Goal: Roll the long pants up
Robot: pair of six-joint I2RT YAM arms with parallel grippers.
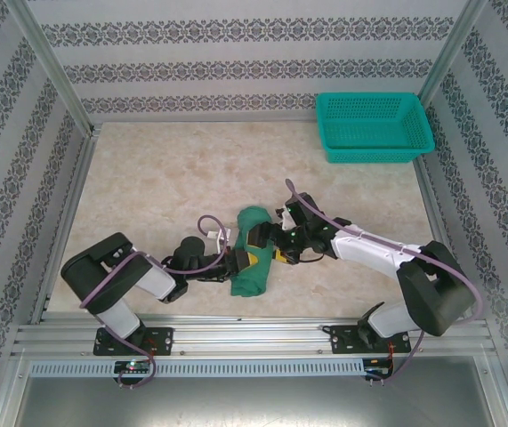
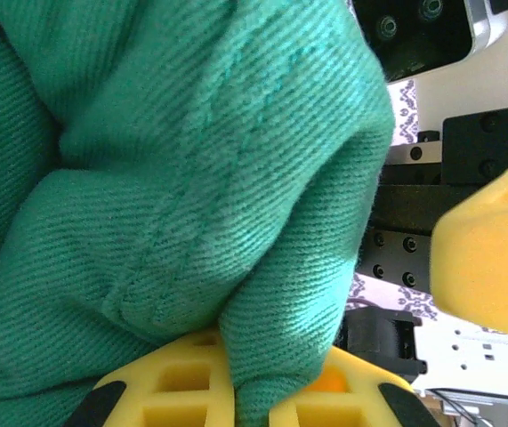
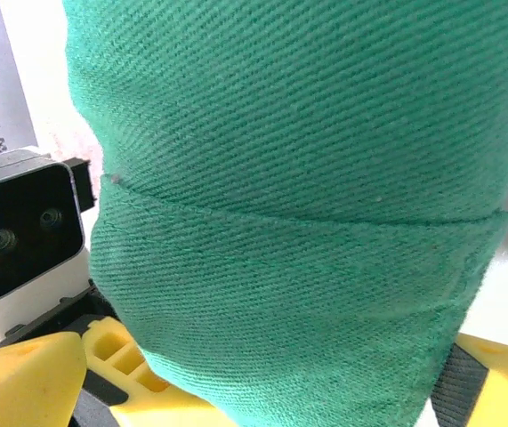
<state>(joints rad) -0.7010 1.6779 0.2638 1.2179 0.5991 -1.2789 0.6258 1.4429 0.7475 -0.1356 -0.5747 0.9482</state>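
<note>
The long pants lie as a thick dark green roll on the table between my two arms. My left gripper reaches in from the left and is shut on a fold of the long pants; in the left wrist view the left gripper pinches that fold between its yellow fingers. My right gripper comes in from the right. In the right wrist view the right gripper stands wide open, with the rolled pants between its yellow fingers.
A teal mesh basket stands at the back right corner. The marbled tabletop is bare behind the roll. Patterned walls and metal posts close in the sides. The left wrist's camera housing sits close beside the roll.
</note>
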